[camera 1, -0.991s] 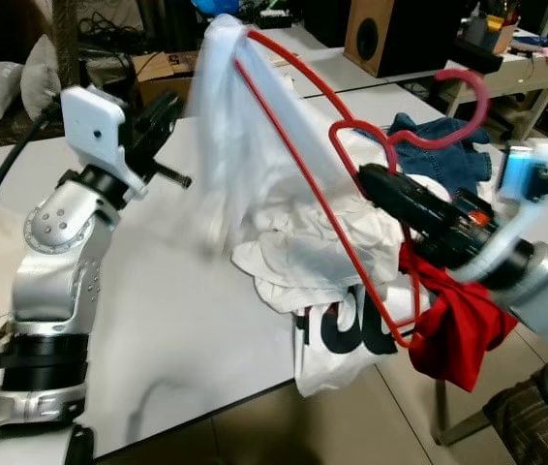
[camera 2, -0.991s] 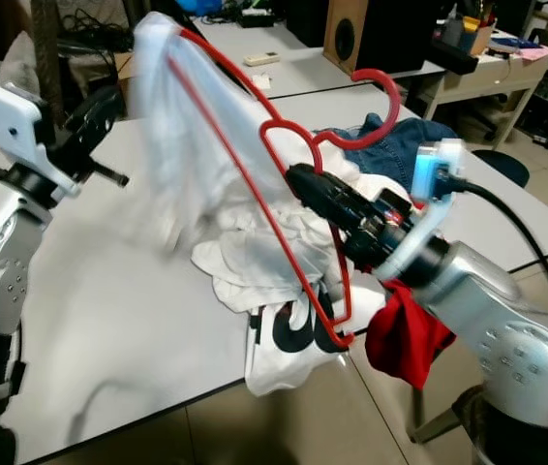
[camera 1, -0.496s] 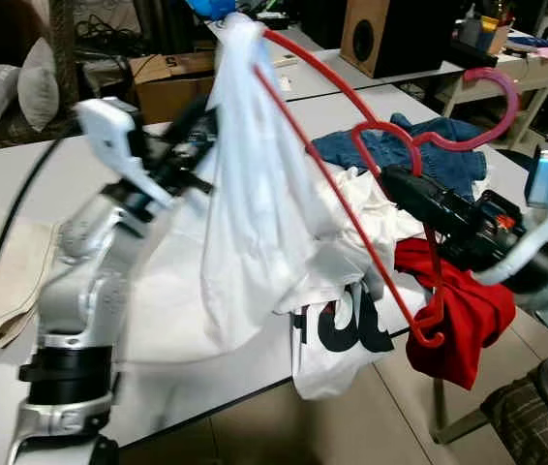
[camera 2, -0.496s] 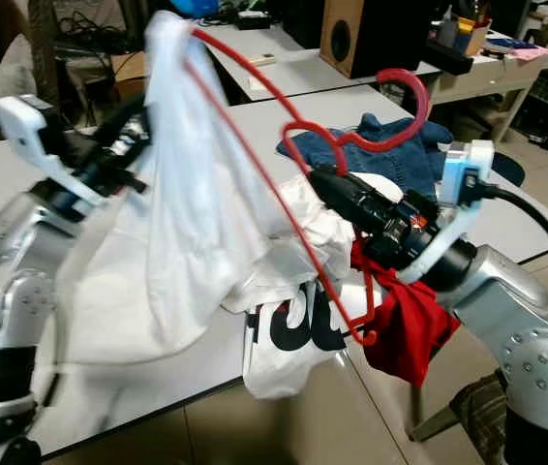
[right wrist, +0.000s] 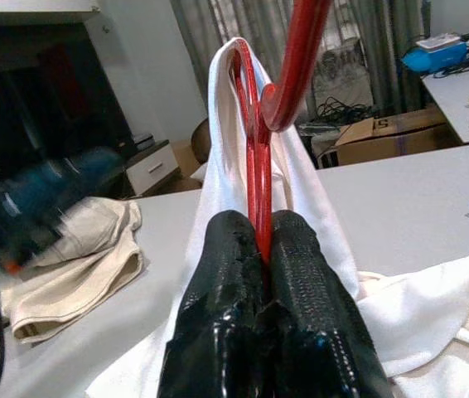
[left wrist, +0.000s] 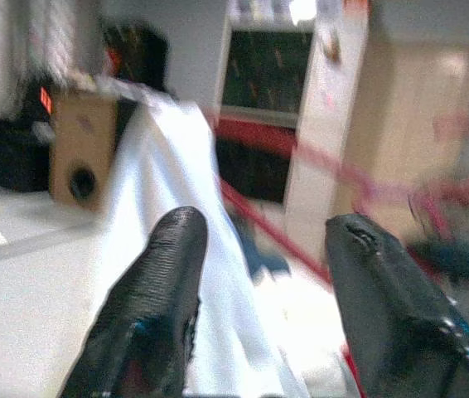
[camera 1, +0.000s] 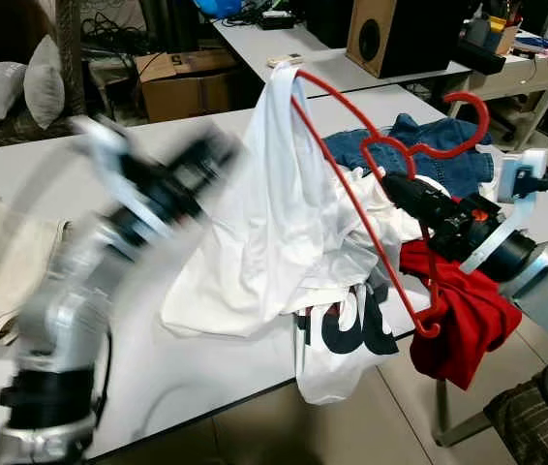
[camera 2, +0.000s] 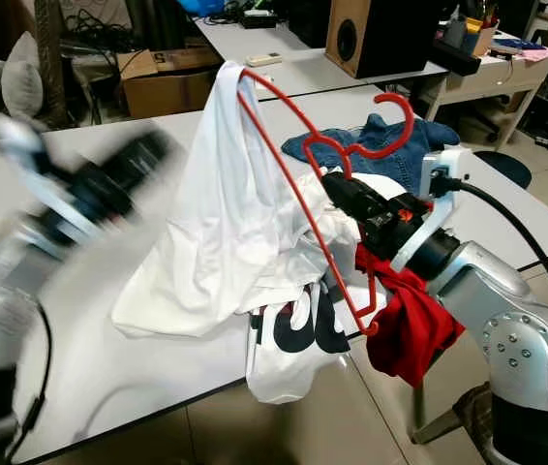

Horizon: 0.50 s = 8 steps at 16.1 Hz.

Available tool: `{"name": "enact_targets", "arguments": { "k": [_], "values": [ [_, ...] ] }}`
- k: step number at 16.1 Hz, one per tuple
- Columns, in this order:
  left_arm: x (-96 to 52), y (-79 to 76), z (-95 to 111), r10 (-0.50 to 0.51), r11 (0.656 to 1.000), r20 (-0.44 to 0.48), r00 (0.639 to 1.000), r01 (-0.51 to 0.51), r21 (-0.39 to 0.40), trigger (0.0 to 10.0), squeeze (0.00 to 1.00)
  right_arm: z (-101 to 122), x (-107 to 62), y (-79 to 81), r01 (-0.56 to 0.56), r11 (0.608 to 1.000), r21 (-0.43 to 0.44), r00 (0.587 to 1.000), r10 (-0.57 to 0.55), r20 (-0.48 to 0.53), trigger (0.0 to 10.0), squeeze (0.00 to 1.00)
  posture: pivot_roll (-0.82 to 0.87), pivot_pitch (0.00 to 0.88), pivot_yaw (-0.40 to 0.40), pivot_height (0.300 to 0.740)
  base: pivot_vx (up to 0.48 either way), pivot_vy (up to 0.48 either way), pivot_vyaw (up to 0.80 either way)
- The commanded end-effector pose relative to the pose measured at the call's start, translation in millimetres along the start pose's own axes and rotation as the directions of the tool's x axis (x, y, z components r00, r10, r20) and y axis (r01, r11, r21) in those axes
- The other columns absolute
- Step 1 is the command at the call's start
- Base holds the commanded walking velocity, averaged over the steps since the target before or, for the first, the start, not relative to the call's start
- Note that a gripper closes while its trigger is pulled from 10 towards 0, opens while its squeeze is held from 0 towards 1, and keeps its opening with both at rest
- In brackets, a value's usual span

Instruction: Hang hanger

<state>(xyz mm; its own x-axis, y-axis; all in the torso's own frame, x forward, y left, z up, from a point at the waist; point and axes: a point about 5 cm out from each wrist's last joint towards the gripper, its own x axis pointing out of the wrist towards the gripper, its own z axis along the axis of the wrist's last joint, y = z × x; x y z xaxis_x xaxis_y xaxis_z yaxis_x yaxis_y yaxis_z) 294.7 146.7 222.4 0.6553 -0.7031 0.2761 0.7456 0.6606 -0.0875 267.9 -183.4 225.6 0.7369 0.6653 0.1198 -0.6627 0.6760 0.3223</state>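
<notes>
The right gripper [right wrist: 261, 240] was clamped on the red hanger [camera 2: 298, 199], holding it tilted above the white table [camera 1: 158, 373], with a white shirt [camera 1: 264, 232] draped over its far end. The blurred left gripper [left wrist: 259, 274] stood with its fingers apart, left of the shirt. Denim [camera 1: 429, 160], a red cloth [camera 1: 458, 325] and a printed shirt [camera 1: 342, 344] lay heaped at the right. A speaker [camera 1: 380, 34] and a cardboard box [camera 1: 182, 82] stood far behind.

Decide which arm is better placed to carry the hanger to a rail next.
The right: its tool is shut on the red hanger, with the white shirt draped over it. The left tool is open.
</notes>
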Motion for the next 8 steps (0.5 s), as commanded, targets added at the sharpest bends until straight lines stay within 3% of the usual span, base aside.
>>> {"name": "enact_targets", "arguments": {
  "k": [1,2,3,8],
  "values": [
    [6.7,-0.5,-9.8,0.047,0.997,-0.066,0.997,-0.043,0.057,10.0,1.0,4.8,4.1,5.9,-0.032,0.999,-0.02,0.999,0.032,0.019,10.0,0.0,-0.04,0.01,0.02,0.74,0.0,0.0,0.0],
    [9.8,2.9,-12.3,0.097,0.993,-0.067,0.993,-0.092,0.078,10.0,1.0,4.6,5.0,7.2,-0.038,0.999,-0.02,0.999,0.038,0.019,10.0,0.0,-0.05,0.013,0.02,0.74,0.0,0.0,0.0],
    [14.8,8.6,-11.8,0.177,0.981,-0.05,0.983,-0.172,0.091,10.0,0.0,4.0,7.0,10.3,-0.053,0.998,-0.023,0.998,0.054,0.016,10.0,0.0,-0.05,0.016,0.021,0.74,0.0,0.0,0.0],
    [37.5,-1.5,-13.1,0.147,0.986,-0.028,0.989,-0.144,0.087,10.0,0.0,-3.1,13.1,24.7,-0.096,0.995,-0.012,0.995,0.096,0.01,10.0,0.0,-0.05,0.015,0.035,0.74,0.0,0.0,0.0]
  ]
}}
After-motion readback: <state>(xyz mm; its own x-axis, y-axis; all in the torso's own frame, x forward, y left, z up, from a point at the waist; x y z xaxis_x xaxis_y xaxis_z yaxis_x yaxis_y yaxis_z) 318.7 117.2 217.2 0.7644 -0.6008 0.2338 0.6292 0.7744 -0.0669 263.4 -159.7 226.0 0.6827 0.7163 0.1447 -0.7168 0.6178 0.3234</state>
